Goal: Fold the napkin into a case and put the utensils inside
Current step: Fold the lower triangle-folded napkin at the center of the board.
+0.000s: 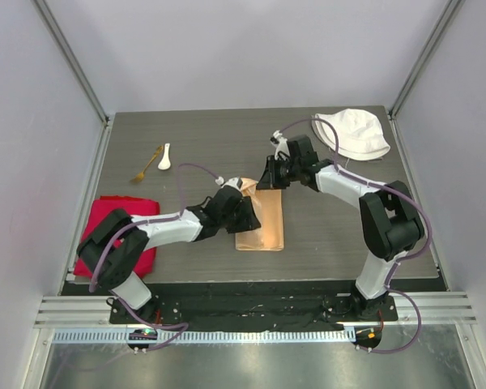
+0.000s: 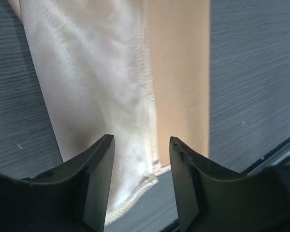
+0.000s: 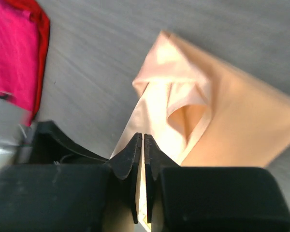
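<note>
Your left claw (image 2: 140,181) hung low over the napkin (image 1: 266,223) with its jaws spread. Nothing was between them. In its wrist view both fingers (image 2: 99,179) stood apart, and the cloth lay flat under the gap, not gripped. A paler, shiny layer with a stitched hem lay under the claw's left finger and ran on ahead of it. A smooth peach layer lay under the right finger. Bare table (image 1: 186,130) showed on either side of the cloth.

Your right claw (image 3: 143,145) was pressed together at the napkin's far end. In its wrist view the jaws met with only a hairline between them. A pale edge of the cloth passed beneath the tips, and the claw was holding nothing. Just ahead of those tips the cloth rose in a loose peak with a small open pocket. The rest spread flat to the claw's right.

From above, the napkin lay as a narrow layered rectangle between the two claws, at mid-table.

The spoon (image 1: 164,157) and fork (image 1: 147,166) lay touching or nearly so, well to the left of your left claw and clear of the napkin. The red cloth (image 1: 113,231) lay behind that claw, under its arm. The hat (image 1: 352,134) sat to the right of your right claw, apart from it.
</note>
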### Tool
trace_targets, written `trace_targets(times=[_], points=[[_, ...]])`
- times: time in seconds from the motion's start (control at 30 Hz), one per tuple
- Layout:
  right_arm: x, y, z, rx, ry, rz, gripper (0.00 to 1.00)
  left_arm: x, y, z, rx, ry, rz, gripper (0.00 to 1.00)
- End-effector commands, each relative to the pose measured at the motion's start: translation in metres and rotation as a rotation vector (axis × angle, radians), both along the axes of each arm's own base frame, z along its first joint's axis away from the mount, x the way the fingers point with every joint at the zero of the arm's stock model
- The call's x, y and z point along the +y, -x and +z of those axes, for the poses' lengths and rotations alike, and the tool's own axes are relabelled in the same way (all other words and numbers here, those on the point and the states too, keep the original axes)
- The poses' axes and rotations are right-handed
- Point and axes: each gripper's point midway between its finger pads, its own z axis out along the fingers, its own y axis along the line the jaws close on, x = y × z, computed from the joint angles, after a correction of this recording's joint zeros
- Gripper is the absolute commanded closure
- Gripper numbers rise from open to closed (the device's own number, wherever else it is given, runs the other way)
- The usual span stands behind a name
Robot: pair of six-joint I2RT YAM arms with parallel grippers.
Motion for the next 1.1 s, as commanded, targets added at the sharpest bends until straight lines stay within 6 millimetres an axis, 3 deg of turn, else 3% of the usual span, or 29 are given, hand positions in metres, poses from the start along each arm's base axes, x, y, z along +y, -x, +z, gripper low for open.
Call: trace_targets(times=[0.0, 0.07, 0.17, 0.23, 0.33, 0.4, 0.57, 0.77, 1.07], points=[[0.016, 0.015, -0.002, 0.026, -0.118, 0.033, 0.92, 0.013, -0.030, 0.081, -0.159, -0.004, 0.037, 0.40], [0.021, 0.018, -0.004, 0.040, -0.145, 0.049, 0.96, 0.030, -0.044, 0.101, -0.164, -0.069, 0.077, 0.37], [0.029, 0.021, -0.011, 0.056, -0.165, 0.082, 0.99, 0.058, -0.068, 0.113, -0.166, -0.142, 0.164, 0.45], [0.033, 0.020, -0.016, 0.062, -0.160, 0.089, 0.99, 0.073, -0.078, 0.107, -0.148, -0.175, 0.214, 0.50], [0.038, 0.019, -0.027, 0.079, -0.140, 0.086, 0.99, 0.078, -0.090, 0.103, -0.138, -0.162, 0.249, 0.55], [0.038, 0.019, -0.033, 0.092, -0.132, 0.073, 0.99, 0.078, -0.096, 0.105, -0.141, -0.164, 0.262, 0.58], [0.033, 0.005, -0.048, 0.067, -0.084, 0.007, 0.99, 0.078, -0.109, 0.089, -0.125, -0.237, 0.266, 0.61], [0.025, -0.021, -0.060, 0.050, -0.044, -0.066, 0.99, 0.070, -0.121, 0.067, -0.130, -0.244, 0.253, 0.57], [0.004, -0.048, -0.070, 0.049, -0.038, -0.148, 0.99, 0.063, -0.132, 0.063, -0.156, -0.254, 0.231, 0.59]])
